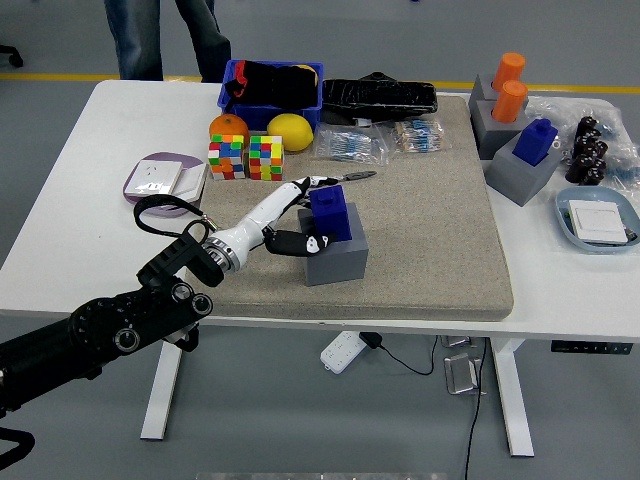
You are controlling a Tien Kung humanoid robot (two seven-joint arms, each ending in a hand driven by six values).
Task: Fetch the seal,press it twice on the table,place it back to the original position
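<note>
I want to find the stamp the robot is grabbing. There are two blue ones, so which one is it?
Look at the big grey mat on the white table. Near its front left sits a grey block, apart from the others, with the blue seal standing on top. Unlike the other blue seal far right, this one has the robot's white left hand wrapped around it.
</note>
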